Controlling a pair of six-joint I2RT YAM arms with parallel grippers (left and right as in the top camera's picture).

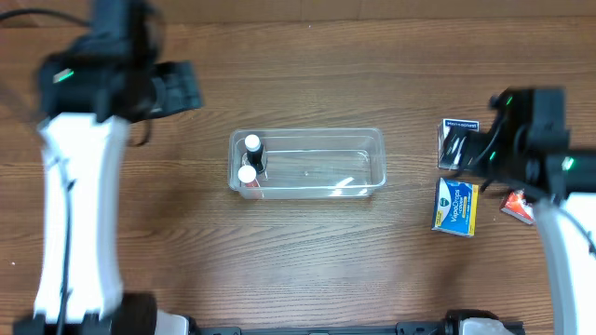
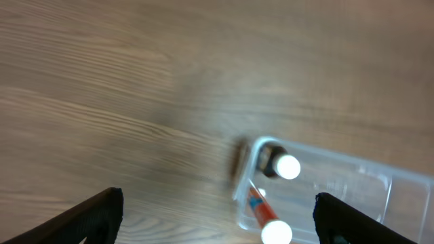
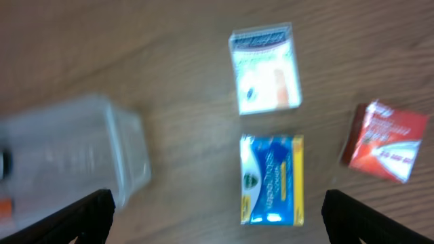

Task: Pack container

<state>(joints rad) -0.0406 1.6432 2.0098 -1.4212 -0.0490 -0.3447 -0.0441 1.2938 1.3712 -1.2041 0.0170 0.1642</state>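
- Mid-packing: two bottles (image 1: 252, 143) in the container (image 1: 326, 132), boxes (image 3: 266, 68) outside at frame right.
- Your left gripper (image 2: 217, 211) and right gripper (image 3: 217, 211) gape empty; next, grasp the white box (image 3: 272, 177).

Looks like a robotics lab bench: a plain wood-grain worktop (image 1: 307, 261) carries a left arm (image 1: 79, 205) and a right arm (image 1: 570, 251), both white and black, a clear container (image 1: 307, 133), and shop-packaged boxes (image 3: 271, 179) just ahead of the right gripper (image 3: 217, 217).
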